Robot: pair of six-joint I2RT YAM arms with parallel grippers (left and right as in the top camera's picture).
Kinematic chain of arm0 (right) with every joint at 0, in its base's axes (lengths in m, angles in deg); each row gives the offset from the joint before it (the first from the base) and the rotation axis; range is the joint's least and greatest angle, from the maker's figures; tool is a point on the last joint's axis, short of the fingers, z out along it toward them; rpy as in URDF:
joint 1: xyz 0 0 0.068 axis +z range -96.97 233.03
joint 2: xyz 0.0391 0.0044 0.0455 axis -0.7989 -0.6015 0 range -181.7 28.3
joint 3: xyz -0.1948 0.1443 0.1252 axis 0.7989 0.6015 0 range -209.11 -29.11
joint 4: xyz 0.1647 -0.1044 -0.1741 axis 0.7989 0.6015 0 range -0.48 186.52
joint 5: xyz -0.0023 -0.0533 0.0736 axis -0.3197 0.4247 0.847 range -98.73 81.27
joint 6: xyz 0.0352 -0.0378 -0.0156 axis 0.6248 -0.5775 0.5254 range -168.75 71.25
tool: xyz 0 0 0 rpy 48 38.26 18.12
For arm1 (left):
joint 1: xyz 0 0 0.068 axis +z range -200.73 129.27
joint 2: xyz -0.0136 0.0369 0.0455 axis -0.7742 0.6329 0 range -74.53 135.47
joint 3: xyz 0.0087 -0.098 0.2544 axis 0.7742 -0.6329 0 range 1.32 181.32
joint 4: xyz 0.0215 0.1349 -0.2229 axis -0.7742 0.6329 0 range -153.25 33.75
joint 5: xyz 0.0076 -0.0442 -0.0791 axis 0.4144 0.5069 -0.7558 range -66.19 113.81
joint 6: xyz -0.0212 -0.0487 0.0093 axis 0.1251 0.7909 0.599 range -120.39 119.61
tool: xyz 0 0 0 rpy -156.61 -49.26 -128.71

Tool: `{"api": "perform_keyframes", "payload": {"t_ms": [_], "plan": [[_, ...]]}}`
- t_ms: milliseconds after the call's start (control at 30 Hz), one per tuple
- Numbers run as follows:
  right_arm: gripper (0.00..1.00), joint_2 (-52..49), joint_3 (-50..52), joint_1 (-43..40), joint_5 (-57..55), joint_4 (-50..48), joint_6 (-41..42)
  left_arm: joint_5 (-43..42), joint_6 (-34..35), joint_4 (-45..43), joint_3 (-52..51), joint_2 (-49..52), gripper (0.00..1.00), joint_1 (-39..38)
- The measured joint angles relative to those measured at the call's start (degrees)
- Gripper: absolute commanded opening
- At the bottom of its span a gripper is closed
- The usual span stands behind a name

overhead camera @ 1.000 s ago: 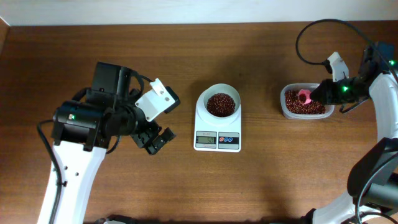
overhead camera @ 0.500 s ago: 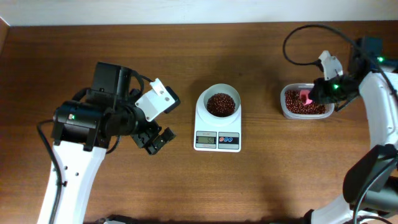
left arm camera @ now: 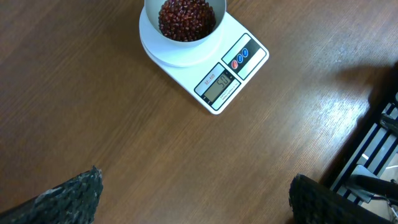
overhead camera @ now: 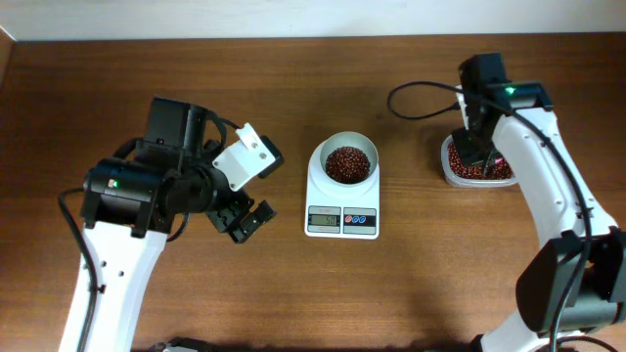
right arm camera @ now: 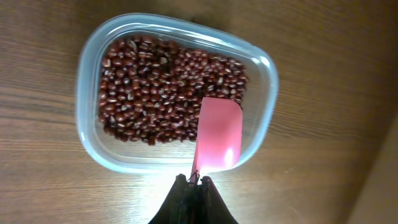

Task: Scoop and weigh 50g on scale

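The scale (overhead camera: 341, 194) sits mid-counter with bare wood on every side. A wide strip of open counter (overhead camera: 293, 293) runs in front of it, and a narrower one lies behind, up to the pale back edge. The left fingers (left arm camera: 65, 196) stand wide apart and hold nothing. They are off to the scale's left, with a clear gap of wood between. Right of the scale, well apart from it, is a clear tub (right arm camera: 87, 74). The right arm crosses above the tub.

The right fingers (right arm camera: 193, 199) are pressed together, clamped on the thin stem of a pink scoop (right arm camera: 219, 134). Its blade hangs above the tub, over the wall nearest the fingers.

The 50g heap of beans (left arm camera: 186, 18) is in the round white bowl (overhead camera: 344, 147) on the scale. The beans are small, dark red-brown and glossy.

The scale is smooth white plastic with a grey display and red and blue buttons. The tub is a rounded rectangle with a thin translucent rim. The scoop blade is flat and glossy with rounded corners. The counter is brown wood grain, and the left fingertips look dark and rough.
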Motion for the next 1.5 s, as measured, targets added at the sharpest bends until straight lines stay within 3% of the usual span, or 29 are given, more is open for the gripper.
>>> {"api": "perform_keyframes", "payload": {"t_ms": [200,433,633,833,1067,1167,1200,1333,1500], "plan": [[0.04,5.0,-0.9,0.8,-4.1,1.1,4.2,0.0,0.0,0.0,0.0,0.0,0.99,0.0],[0.04,32.5,-2.0,0.8,-5.1,2.3,8.3,0.0,0.0,0.0,0.0,0.0,0.99,0.0],[0.04,51.5,-2.4,0.8,-5.4,13.2,11.5,0.0,0.0,0.0,0.0,0.0,0.99,0.0],[0.04,55.5,0.8,0.8,-3.9,22.5,28.0,0.0,0.0,0.0,0.0,0.0,0.99,0.0],[0.04,55.5,9.5,0.8,-7.0,23.1,44.6,0.0,0.0,0.0,0.0,0.0,0.99,0.0],[0.04,55.5,15.3,0.8,-9.9,23.0,56.6,0.0,0.0,0.0,0.0,0.0,0.99,0.0],[0.04,55.6,19.2,0.8,-11.9,23.0,64.0,0.0,0.0,0.0,0.0,0.0,0.99,0.0],[0.04,55.5,33.0,0.8,-16.2,14.0,82.2,0.0,0.0,0.0,0.1,0.0,0.99,0.0],[0.05,54.7,44.7,0.8,-17.5,-2.4,90.0,0.0,0.0,0.0,0.1,0.0,0.99,0.0]]}}
